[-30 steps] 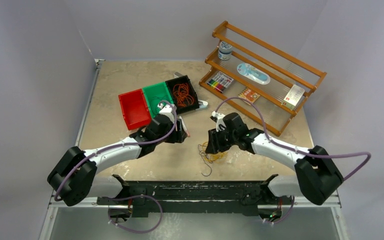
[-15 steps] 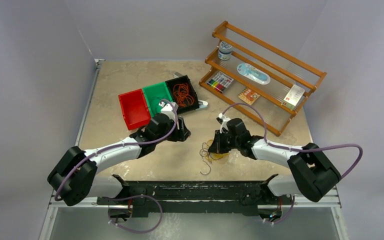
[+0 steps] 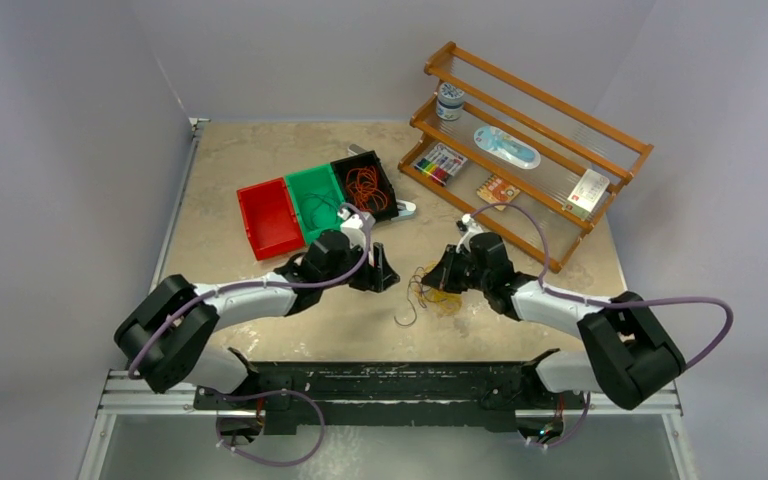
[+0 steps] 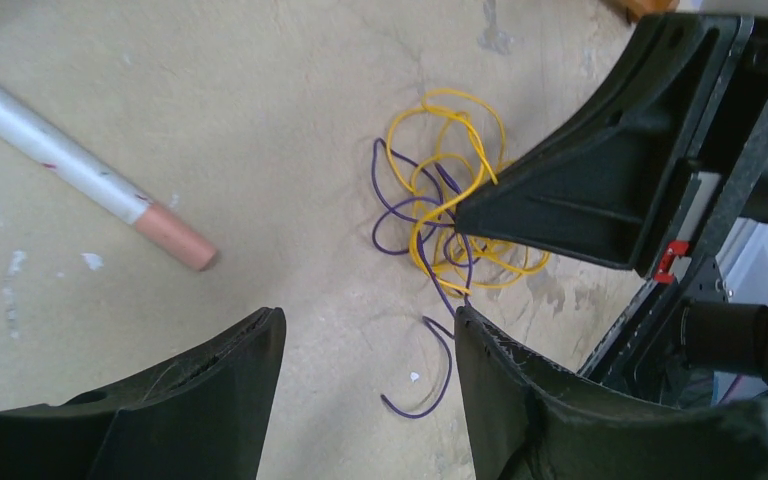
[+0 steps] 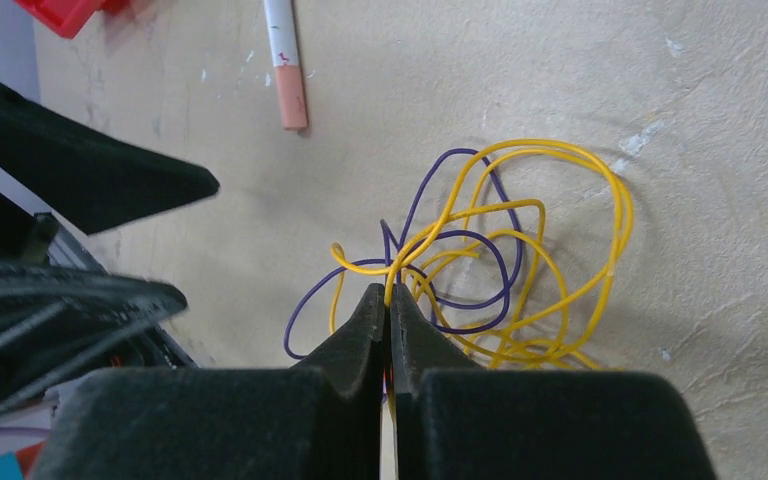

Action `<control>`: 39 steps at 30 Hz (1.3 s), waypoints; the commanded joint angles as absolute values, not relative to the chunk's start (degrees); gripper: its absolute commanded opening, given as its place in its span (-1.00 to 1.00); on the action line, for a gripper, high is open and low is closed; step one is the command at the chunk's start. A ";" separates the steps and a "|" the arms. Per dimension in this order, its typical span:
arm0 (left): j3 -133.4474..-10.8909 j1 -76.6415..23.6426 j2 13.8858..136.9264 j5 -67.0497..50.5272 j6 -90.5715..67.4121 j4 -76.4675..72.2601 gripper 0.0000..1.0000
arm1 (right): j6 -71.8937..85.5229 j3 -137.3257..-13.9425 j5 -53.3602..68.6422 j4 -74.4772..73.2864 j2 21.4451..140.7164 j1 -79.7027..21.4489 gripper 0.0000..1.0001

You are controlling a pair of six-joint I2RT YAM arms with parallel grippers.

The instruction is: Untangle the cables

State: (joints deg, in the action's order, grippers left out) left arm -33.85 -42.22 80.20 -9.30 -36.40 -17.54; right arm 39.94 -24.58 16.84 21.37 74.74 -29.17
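**What Else Lies About**

A white plastic pen with a salmon-pink end [image 4: 80, 165] lies flat on the mottled beige tabletop [image 3: 260, 160], ahead and left of the left fingers [image 4: 210, 400]. Farther beyond them sit a red plastic bin [image 3: 268, 216], a green one [image 3: 312, 195] and a black one [image 3: 387, 183], side by side. Beyond the right fingers [image 5: 350, 340], to their right, stands a stepped orange wooden rack [image 3: 550, 98] holding a white-lidded jar [image 3: 450, 100], a blue-and-white packet [image 3: 506, 147] and a box of coloured markers [image 3: 440, 163].

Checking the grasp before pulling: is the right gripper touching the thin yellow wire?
Touching. In the right wrist view, the right gripper, jaws shut, pinches the thin yellow wire at its tips.
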 commanded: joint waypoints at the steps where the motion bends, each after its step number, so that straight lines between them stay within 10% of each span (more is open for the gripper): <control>1: -35.38 -44.33 82.93 -13.03 -35.49 -22.25 0.25 | 42.57 -25.40 14.25 24.93 76.20 -28.78 -1.00; 15: -38.59 -48.15 90.81 -10.62 -36.63 -25.79 0.06 | 42.54 -24.96 14.72 25.73 77.17 -28.77 -1.00; 23: -41.04 -48.16 92.34 -8.61 -36.05 -24.26 -1.00 | 42.15 -24.76 12.73 24.35 75.23 -28.79 -1.00; 29: -44.29 -48.11 86.34 -3.12 -31.88 -11.84 -1.00 | 41.26 -24.61 7.08 21.09 71.93 -28.74 -0.98; 39: -52.69 -48.08 79.78 5.69 -26.85 4.81 -1.00 | 40.31 -24.05 4.23 20.94 71.98 -28.79 -0.37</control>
